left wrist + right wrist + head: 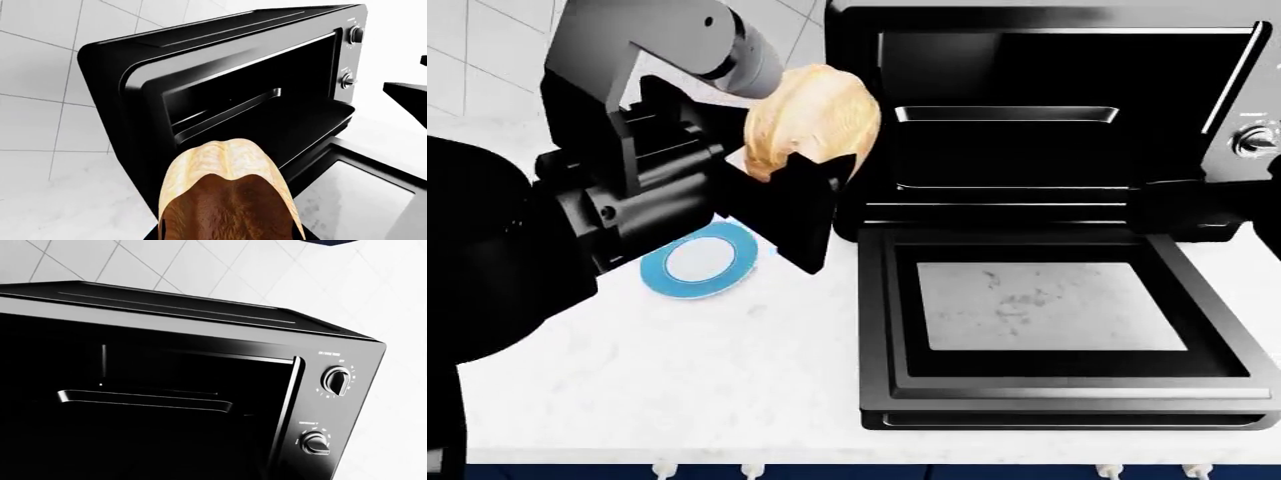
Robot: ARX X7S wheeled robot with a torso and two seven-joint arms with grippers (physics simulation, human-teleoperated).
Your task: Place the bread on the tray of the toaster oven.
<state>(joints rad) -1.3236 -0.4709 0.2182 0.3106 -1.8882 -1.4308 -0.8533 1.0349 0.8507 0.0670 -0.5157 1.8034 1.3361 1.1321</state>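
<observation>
The bread (811,115), golden-brown with a paler split top, hangs in the air, my left gripper (798,160) shut on it. It is left of the toaster oven (1054,60) and level with the cavity opening. In the left wrist view the bread (227,195) fills the foreground and points at the open cavity. The tray (1008,114) sits on a rail inside, its shiny rim showing, and appears in the wrist views too, the tray (230,111) and the tray (143,400). A dark shape at the oven's right front looks like my right gripper (1208,205); its jaws are not distinguishable.
The glass-windowed door (1048,310) lies folded down flat over the white counter (667,400). A blue-rimmed plate (701,262) rests on the counter below my left arm. Knobs (335,380) run down the oven's right side. A tiled wall stands behind.
</observation>
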